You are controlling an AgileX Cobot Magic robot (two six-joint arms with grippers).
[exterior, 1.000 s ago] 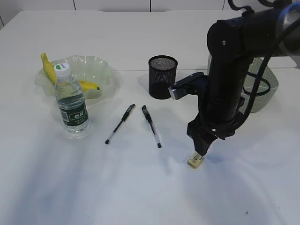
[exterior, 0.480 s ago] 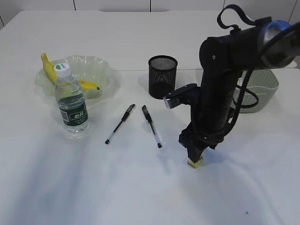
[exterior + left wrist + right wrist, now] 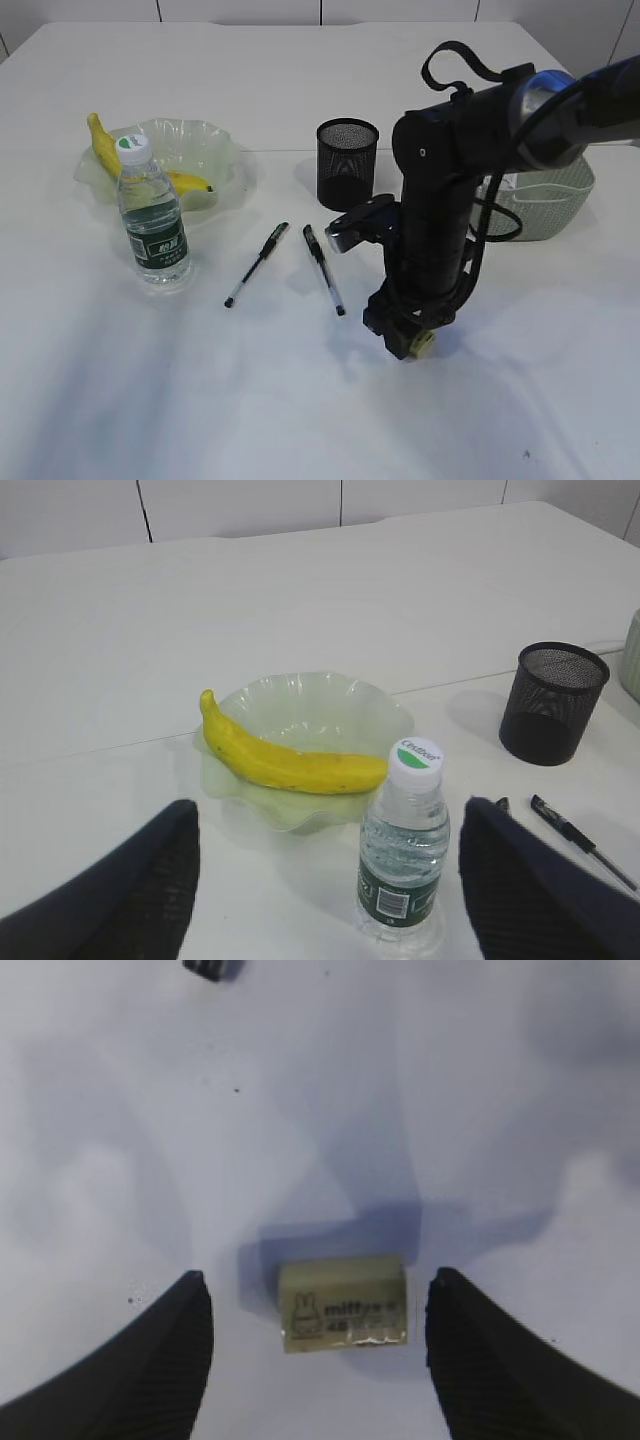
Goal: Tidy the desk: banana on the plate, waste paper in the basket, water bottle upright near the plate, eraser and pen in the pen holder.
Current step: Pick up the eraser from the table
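Straddling the eraser (image 3: 343, 1317) with my right gripper (image 3: 318, 1345), fingers apart and gripping nothing, left gripper (image 3: 325, 880) also open and empty, I am noting banana (image 3: 108, 155) on plate (image 3: 215, 140), bottle (image 3: 150, 216) upright beside it, both pens (image 3: 322, 267) lying short of the holder (image 3: 346, 164).

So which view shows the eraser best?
The right wrist view: the eraser lies unobstructed, print visible, between the open end effector's fingers. The exterior view shows only a corner under the arm. The left wrist view misses it.
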